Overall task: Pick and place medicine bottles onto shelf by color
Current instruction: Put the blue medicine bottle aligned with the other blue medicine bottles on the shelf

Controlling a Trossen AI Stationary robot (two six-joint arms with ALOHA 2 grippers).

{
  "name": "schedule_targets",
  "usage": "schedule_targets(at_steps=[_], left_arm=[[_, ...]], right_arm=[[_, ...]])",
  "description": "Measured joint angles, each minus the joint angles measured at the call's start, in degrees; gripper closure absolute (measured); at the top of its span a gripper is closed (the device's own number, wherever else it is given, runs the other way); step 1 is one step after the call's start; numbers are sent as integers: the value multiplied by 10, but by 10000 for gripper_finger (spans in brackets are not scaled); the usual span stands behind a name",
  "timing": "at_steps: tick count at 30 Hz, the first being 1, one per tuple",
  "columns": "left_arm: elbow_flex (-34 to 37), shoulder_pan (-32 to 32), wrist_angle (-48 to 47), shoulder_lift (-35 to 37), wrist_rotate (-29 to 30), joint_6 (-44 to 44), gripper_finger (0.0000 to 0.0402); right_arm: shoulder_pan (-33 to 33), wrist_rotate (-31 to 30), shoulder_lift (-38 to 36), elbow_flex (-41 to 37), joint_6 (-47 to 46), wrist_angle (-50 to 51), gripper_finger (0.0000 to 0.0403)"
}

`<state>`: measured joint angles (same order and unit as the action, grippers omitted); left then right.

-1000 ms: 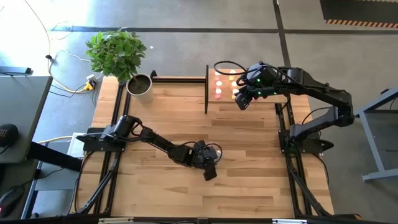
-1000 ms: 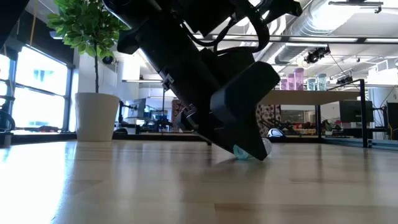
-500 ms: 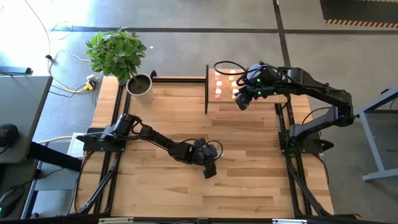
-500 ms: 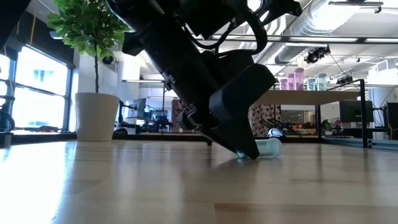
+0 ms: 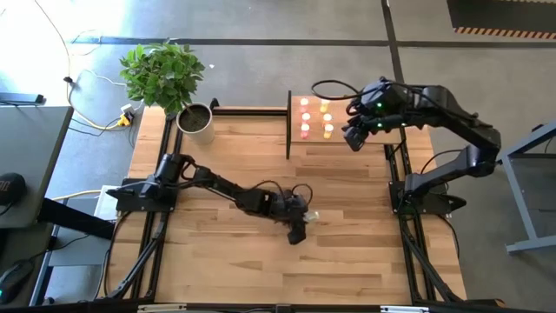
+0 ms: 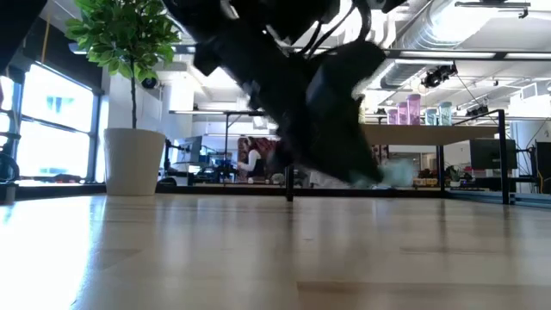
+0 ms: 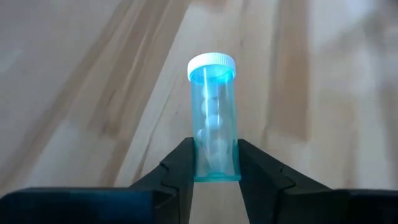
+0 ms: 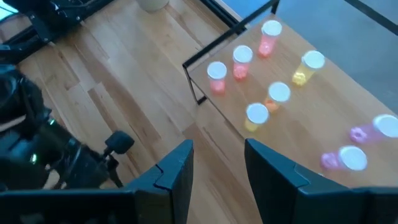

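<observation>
- Clamped on one pale blue-green bottle [image 7: 213, 118], my left gripper [image 7: 215, 168] pinches it at the base end between two dark fingers [image 7: 184, 167].
- That bottle is one clear plastic cylinder with a white screw cap [image 7: 212, 63] and pale round pills inside; its long axis runs straight out from my fingers, cap away from me.
- From above, my left gripper [image 5: 299, 228] sits near the middle of the striped wooden tabletop [image 5: 347, 252], with the bottle's pale tip [image 5: 310, 215] poking out toward 3 o'clock.
- My right gripper [image 8: 216, 167] hangs with its two fingers parted, nothing between them.
- Further off at 12 o'clock stands the light-wood shelf [image 5: 339, 143] with a thin black upright panel [image 5: 288, 124] on its side.
- On the shelf I count ten upright bottles: three pink-red [image 8: 240, 62], three yellow-orange [image 8: 307, 68], two purple [image 8: 348, 158], two blue-green, all white-capped.
- One leafy plant in a white pot [image 5: 195, 120] sits at 11 o'clock.
</observation>
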<state>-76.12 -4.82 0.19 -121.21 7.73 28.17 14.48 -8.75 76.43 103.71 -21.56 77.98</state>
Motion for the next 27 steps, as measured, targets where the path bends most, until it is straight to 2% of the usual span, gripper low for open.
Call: schedule_targets(at_steps=[5, 9, 16, 27], left_arm=[[-1, 22, 69, 7, -59, -15, 307], [-2, 40, 127, 13, -91, -33, 307], [-2, 74, 199, 30, -140, -54, 307], [-2, 133, 346, 42, -162, -60, 307]], right_arm=[[0, 5, -10, 14, 14, 44, 267], [0, 4, -34, -11, 21, 61, 267], [0, 4, -119, -127, -16, 50, 267], [0, 60, -255, -303, -95, -90, 267]])
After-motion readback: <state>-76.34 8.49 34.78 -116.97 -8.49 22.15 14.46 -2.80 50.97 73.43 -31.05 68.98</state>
